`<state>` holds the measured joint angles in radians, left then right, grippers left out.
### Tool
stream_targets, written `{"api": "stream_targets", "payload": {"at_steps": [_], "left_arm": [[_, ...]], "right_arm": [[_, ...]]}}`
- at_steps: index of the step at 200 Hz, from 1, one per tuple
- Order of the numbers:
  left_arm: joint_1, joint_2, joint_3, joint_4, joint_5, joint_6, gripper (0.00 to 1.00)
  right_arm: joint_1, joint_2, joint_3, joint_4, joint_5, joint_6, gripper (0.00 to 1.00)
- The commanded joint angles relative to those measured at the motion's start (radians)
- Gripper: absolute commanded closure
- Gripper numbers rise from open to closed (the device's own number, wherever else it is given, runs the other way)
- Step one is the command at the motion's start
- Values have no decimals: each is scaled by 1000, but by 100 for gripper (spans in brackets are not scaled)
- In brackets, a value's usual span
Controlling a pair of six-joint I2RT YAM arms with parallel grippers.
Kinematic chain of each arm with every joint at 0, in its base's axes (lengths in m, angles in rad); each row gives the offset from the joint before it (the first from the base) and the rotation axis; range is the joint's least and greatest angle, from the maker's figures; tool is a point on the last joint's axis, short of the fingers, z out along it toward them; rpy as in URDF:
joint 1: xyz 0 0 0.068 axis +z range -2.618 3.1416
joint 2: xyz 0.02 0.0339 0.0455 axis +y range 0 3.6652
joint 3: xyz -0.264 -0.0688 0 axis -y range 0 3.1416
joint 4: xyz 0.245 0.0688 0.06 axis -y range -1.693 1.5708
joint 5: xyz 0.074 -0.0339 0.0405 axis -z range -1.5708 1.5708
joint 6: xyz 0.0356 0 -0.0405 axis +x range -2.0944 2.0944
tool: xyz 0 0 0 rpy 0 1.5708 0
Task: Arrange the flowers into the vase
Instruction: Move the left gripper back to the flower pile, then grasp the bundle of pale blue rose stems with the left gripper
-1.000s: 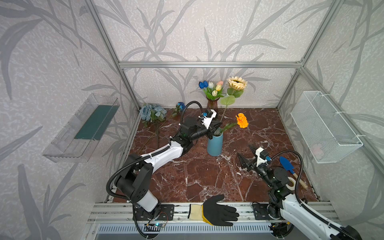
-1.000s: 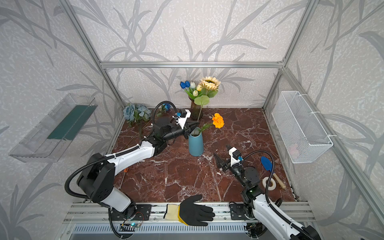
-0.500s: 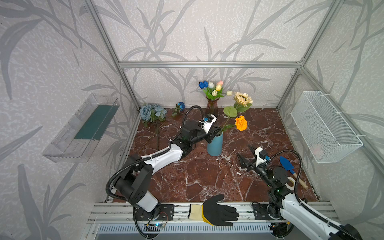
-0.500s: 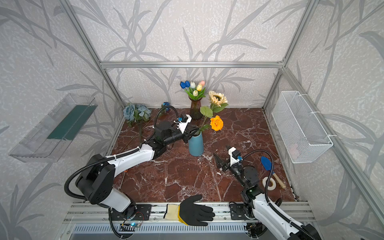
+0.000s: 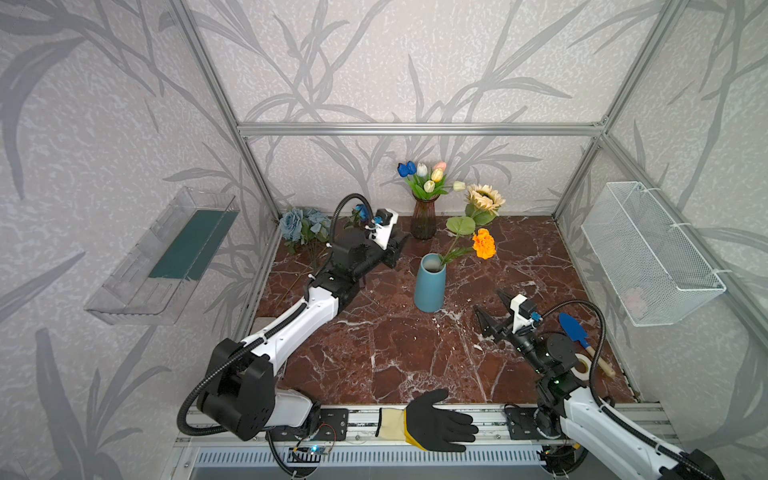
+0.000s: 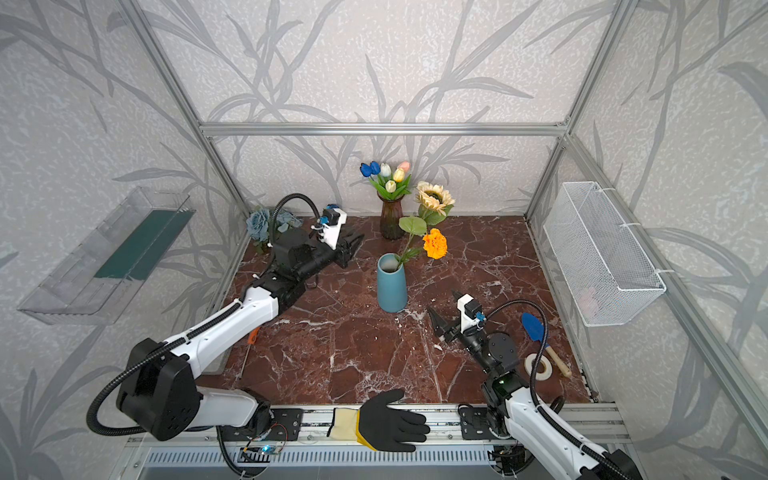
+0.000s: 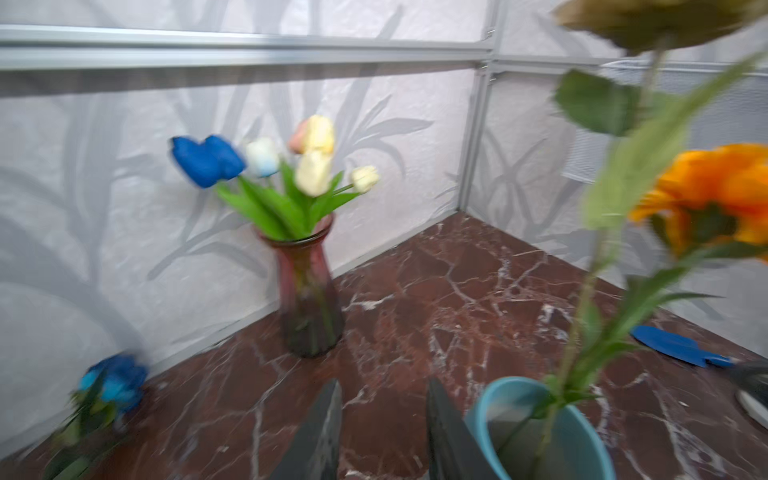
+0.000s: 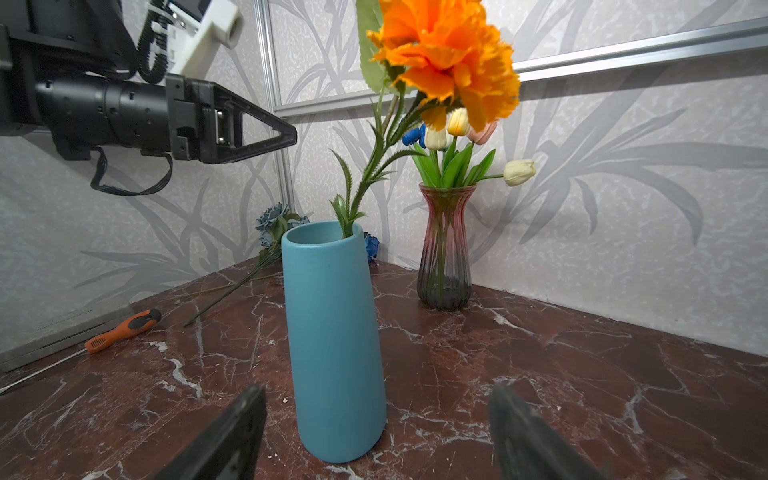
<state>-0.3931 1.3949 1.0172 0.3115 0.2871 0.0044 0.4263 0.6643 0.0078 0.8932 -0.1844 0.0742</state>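
The blue vase (image 5: 429,286) (image 6: 391,286) stands mid-table and holds two flowers. They are an orange marigold (image 5: 484,244) (image 8: 449,54) and a beige sunflower (image 5: 485,198) (image 6: 435,198), both leaning right. My left gripper (image 5: 395,248) (image 7: 382,382) hovers open and empty just left of the vase rim. My right gripper (image 5: 489,301) (image 8: 376,390) rests open, low and to the right of the vase. Dusty-blue roses (image 5: 299,222) and a dark-blue rose (image 5: 362,212) (image 7: 114,380) lie at the back left. Tulips (image 5: 424,176) fill a glass vase (image 5: 424,216) at the back wall.
A black glove (image 5: 436,419) lies on the front rail. A blue trowel (image 5: 575,330) and a tape roll (image 5: 582,365) sit at the right. An orange screwdriver (image 8: 124,328) lies on the left. A wire basket (image 5: 648,253) hangs on the right wall and a clear shelf (image 5: 166,253) on the left wall.
My left gripper opened, let go of the sunflower stem in the blue vase and drew back to the left. The sunflower tipped over to the right. The right arm stayed still.
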Motion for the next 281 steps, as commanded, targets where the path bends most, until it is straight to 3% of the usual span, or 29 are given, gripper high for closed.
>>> {"api": "stream_targets", "payload": {"at_steps": [1, 20, 33, 53, 82, 109, 150, 215, 263, 281], "left_arm": [[99, 63, 91, -232, -201, -82, 65], [185, 165, 219, -482, -380, -133, 64], [241, 237, 294, -609, -457, -183, 65], [303, 330, 355, -711, -519, -167, 63], [395, 467, 466, -859, -495, -189, 56], [459, 567, 542, -913, -427, -181, 53], [476, 750, 721, -1046, -409, -145, 52], [498, 854, 781, -1062, -399, -142, 52], [503, 867, 773, -1050, -398, -138, 68], [502, 865, 771, -1050, -400, -138, 79]], "right_arm": [[5, -12, -10, 29, -7, -8, 16], [5, -12, -11, 27, -6, -9, 15], [5, -13, -11, 28, -8, -8, 16], [5, -14, -8, 27, -33, -12, 16], [15, 14, 19, 26, -146, -41, 16], [38, 56, 31, 39, -154, -59, 16], [39, 59, 30, 46, -149, -53, 16], [41, 20, 25, 23, -133, -58, 16], [42, 33, 26, 31, -129, -54, 16], [42, 38, 24, 34, -126, -54, 16]]}}
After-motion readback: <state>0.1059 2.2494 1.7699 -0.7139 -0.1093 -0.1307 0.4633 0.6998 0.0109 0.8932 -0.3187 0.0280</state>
